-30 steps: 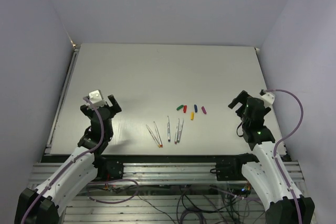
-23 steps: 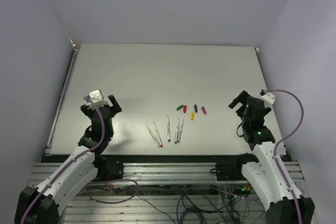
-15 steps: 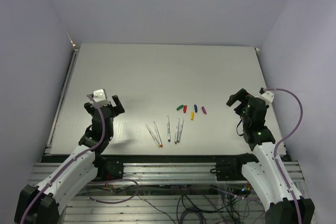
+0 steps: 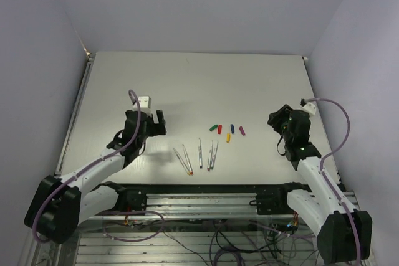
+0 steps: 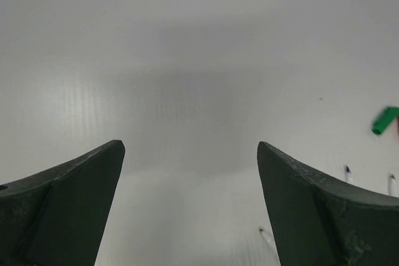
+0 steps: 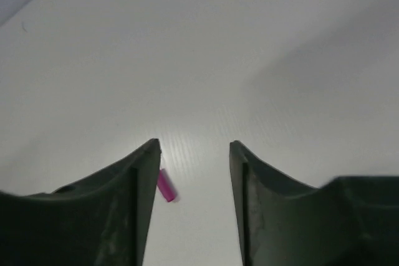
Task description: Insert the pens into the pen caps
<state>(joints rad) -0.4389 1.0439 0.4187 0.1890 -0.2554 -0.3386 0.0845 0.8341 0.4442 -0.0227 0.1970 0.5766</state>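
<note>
Several thin pale pens [image 4: 200,153] lie in a loose row near the table's front, and several pen caps [image 4: 228,131] lie just beyond them: green [image 4: 214,127], red, yellow, blue and purple [image 4: 242,131]. My left gripper [image 4: 161,123] is left of the pens and points toward the back of the table. It is open wide [image 5: 190,147] over bare table, with the green cap [image 5: 384,120] at the right edge of the left wrist view. My right gripper [image 4: 274,118] is right of the caps. Its jaws [image 6: 194,146] stand partly closed and hold nothing. The purple cap [image 6: 166,186] lies beside the left finger [image 6: 134,185].
The white table [image 4: 187,85] is bounded by pale walls on the left, back and right. An aluminium rail [image 4: 199,200] with cables runs along the near edge between the arm bases.
My left gripper has swung right and farther out over the table, toward the pens. My right gripper has turned slightly toward the caps and its jaws have narrowed. Pens and caps have not moved.
</note>
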